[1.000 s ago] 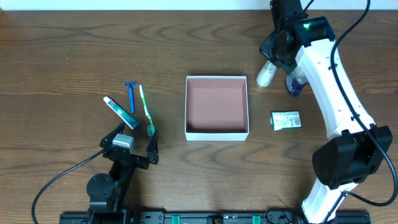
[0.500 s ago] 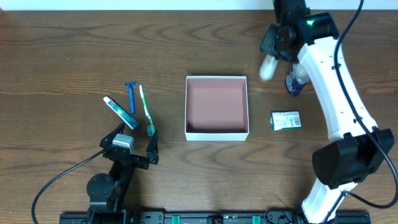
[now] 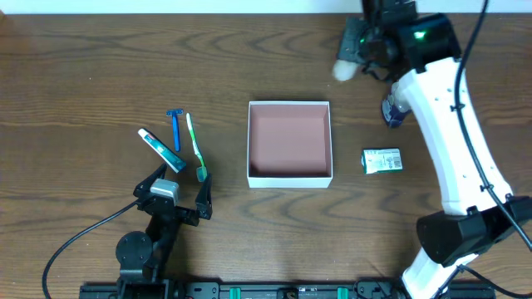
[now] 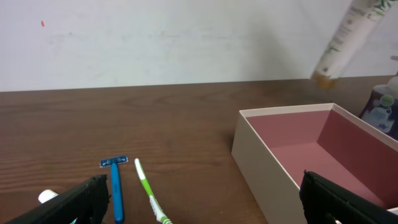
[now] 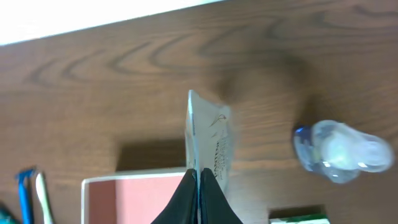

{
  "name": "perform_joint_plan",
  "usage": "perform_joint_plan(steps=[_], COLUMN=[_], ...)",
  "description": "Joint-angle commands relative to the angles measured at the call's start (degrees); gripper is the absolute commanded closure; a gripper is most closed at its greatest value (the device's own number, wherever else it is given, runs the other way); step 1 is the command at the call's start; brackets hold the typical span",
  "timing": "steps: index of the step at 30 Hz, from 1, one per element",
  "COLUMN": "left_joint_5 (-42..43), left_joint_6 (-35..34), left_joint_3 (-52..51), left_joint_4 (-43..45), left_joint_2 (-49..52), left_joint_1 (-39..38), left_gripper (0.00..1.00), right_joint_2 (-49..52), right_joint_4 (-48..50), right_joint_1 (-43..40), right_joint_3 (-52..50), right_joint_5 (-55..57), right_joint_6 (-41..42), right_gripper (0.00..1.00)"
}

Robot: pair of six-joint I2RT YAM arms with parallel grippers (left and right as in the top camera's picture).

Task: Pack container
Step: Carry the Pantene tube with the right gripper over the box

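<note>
Overhead, the container [image 3: 289, 177] shows only reddish-brown floor; right gripper [image 5: 199, 180] clasps seemingly a tube [image 5: 208, 134], left gripper [image 4: 208, 208] gapes.

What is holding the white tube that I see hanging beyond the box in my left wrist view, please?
Observer: The right gripper is shut on the tube, pinching it at one end.
Operator: Thanks. Is it over the box yet?
Observer: No. From overhead it hangs beyond the far right corner of the box, outside the rim.
Operator: Is anything to the right of the box that I cannot see?
Observer: Yes, a small green-and-white carton lies flat there, apart from the box.
</note>
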Motion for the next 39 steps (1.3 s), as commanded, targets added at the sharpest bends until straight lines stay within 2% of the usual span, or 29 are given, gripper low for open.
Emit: perform_joint_plan(steps=[1,10,20,29,34,39], left_joint_5=[0.9,0.9,0.9,0.6,-9.0,-10.0], left_joint_6=[0.0,0.0,0.0,0.0,0.0,0.0], left_joint_3=[-1.2,-1.2,-1.2,-1.2,-1.2,-1.2], left_joint_4=[-1.8,-1.8,-1.8,-1.8,-1.9,-2.5], left_joint_2=[-0.3,-0.3,-0.3,-0.3,-0.3,-0.3], left_joint_1=[-0.2,-0.2,-0.2,-0.2,-0.2,-0.2], left_gripper=[0.02,0.02,0.02,0.02,0.02,0.02], right_joint_2=[-2.6,-7.1,-7.0,-2.4,0.7,2.1], right_joint_4=[0.6,0.8,1.6,2.4,2.5,2.3], right_joint_1=[3.3,8.5,16.4,20.3,21.9,22.3], right_joint_3=[3.6,4.1,4.0,3.1,3.1,3.1], right_joint_5=[0.1,1.0,1.1,2.0,2.0,2.0], right_joint_6=[-3.4,-4.3,-3.5,6.4,10.1,12.3], right_gripper=[0.99,0.99,0.99,0.99,0.99,0.99])
